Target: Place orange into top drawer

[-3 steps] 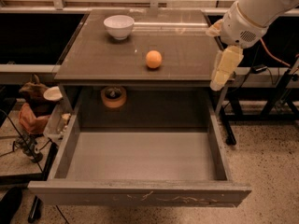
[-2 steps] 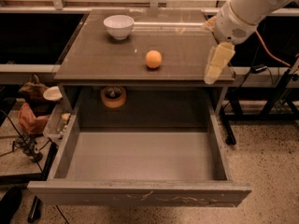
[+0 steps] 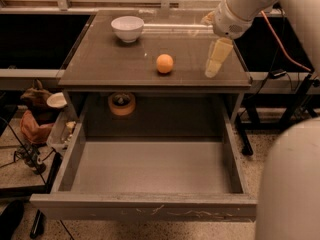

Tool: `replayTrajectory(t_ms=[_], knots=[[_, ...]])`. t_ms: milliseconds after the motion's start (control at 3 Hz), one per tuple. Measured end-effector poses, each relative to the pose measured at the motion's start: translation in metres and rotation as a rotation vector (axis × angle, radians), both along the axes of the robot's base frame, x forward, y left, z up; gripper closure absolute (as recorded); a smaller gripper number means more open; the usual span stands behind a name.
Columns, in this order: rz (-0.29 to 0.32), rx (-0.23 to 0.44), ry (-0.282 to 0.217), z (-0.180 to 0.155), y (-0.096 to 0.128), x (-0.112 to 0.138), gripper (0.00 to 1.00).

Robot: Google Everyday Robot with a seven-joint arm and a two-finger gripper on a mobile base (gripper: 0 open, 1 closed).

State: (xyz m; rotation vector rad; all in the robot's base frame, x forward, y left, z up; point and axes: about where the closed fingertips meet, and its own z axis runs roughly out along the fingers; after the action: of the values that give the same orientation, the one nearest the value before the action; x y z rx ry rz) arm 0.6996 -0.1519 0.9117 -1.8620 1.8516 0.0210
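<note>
The orange (image 3: 164,63) sits on the grey-brown table (image 3: 100,64), near the middle of the top and a little toward its front edge. The gripper (image 3: 214,68) hangs over the right part of the same tabletop, to the right of the orange and at about the same depth. It is clearly apart from the fruit, with bare tabletop between them. It points downward with a slight tilt, its pale tip well above the surface, and it holds nothing. Whether it is released or clenched cannot be told from this view. The white arm (image 3: 240,9) comes down to it from the upper right corner.

A white bowl (image 3: 127,28) stands toward the back left of the table, well apart from both the orange and the gripper.

Below the tabletop, the top drawer (image 3: 150,166) is pulled out toward the camera, and its flat grey floor is bare. Its front panel (image 3: 145,208) shows pale scratches. A tan roll of tape (image 3: 121,104) lies in the shadowed space under the tabletop, behind the drawer. A rounded white part of the robot (image 3: 290,184) fills the lower right corner.
</note>
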Motion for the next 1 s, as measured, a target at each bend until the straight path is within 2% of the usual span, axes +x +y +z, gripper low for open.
replayTrajectory(t_ms=[667,1000], knots=[[0.064,-0.016,0.041,-0.026,0.03,0.04,0.0],[0.108,-0.017,0.074,-0.041,0.054,0.053,0.0]])
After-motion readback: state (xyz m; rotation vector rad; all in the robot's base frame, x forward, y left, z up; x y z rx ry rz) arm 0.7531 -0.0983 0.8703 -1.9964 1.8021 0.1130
